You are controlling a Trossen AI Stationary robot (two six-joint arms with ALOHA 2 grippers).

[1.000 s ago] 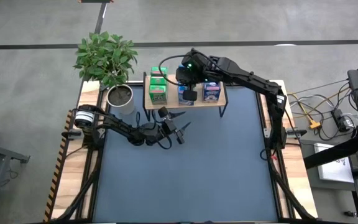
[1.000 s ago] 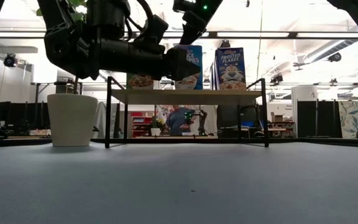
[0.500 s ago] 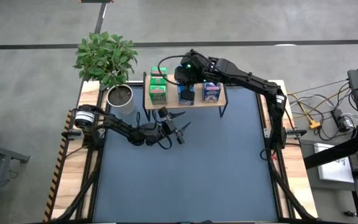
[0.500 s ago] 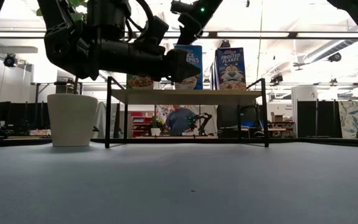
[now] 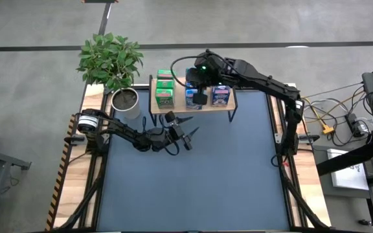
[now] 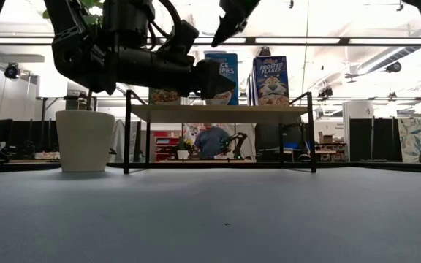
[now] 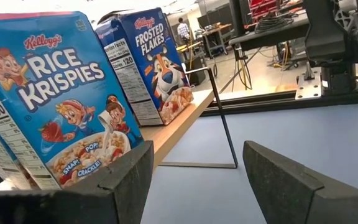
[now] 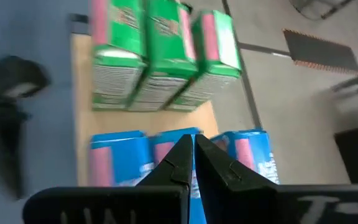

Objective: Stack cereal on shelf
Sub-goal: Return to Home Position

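Observation:
The light-wood shelf (image 5: 180, 108) stands on thin black legs at the table's far edge. On it stand three green cereal boxes (image 5: 165, 90) at its left and blue boxes (image 5: 221, 96) to their right. The low view shows a Rice Krispies box (image 6: 226, 69) and a Frosted Flakes box (image 6: 270, 79). My right gripper (image 8: 193, 144) is shut, pointing down a little above the middle blue boxes (image 8: 120, 158). My left gripper (image 7: 191, 180) is open and empty, hovering level in front of the shelf (image 7: 179, 127), facing the Rice Krispies box (image 7: 55, 93).
A potted plant in a white pot (image 5: 125, 100) stands left of the shelf. The dark tabletop (image 5: 193, 181) stretches from the shelf toward the near edge. A person (image 6: 210, 139) shows in the room behind the shelf. Cables lie beyond the table's right edge (image 5: 342, 123).
My right gripper has risen a little above the blue boxes and shifted slightly toward the table's right edge, staying shut. The boxes have stayed where they were.

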